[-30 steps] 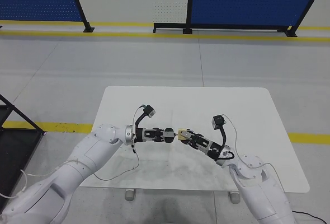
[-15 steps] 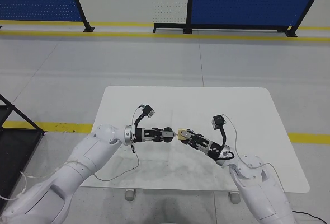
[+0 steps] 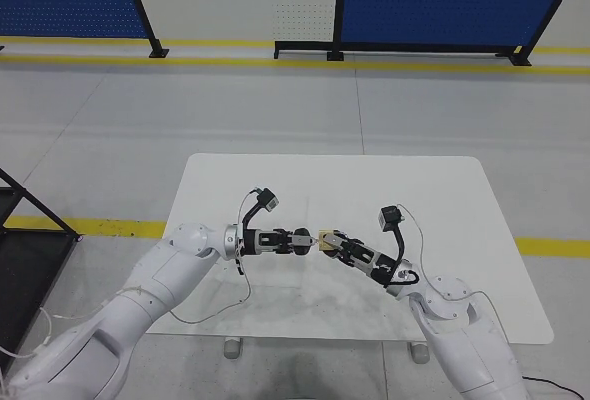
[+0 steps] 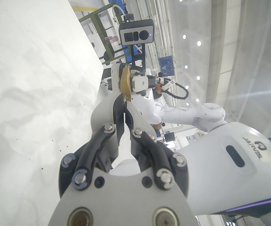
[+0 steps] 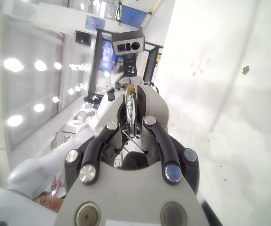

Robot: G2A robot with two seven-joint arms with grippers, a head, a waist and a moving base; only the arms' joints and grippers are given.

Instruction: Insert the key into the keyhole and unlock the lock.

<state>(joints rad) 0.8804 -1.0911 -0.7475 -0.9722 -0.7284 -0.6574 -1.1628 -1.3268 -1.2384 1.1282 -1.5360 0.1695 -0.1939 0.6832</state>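
**A:** Where is the lock at this point?

**B:** It is up in the air over the middle of the table, between the two arms. The right gripper is clamped on the brass lock. The shiny shackle lies back toward its wrist, so the keyhole end probably faces the other arm.

**A:** And the key?

**B:** The left gripper is pinched tight on the key, which is seen edge-on as a thin strip. Its tip points straight at the lock's body and meets it. How deep it sits in the keyhole cannot be told.

**A:** Why hold both off the table?

**B:** Most likely so that each arm can line its piece up with the other. That puts the blade and keyhole on one line and leaves the wrist free to twist. A flat pinch on the key should also keep it from slipping when it is turned.

**A:** Is anything different from a second ago?

**B:** Hardly. Seen from above, both grippers and the lock sit at the same spot as in the two earlier pictures. Only the left gripper has changed, from partly open to shut. That suggests a fresh grip on the key at the keyhole, with the turn not yet made.
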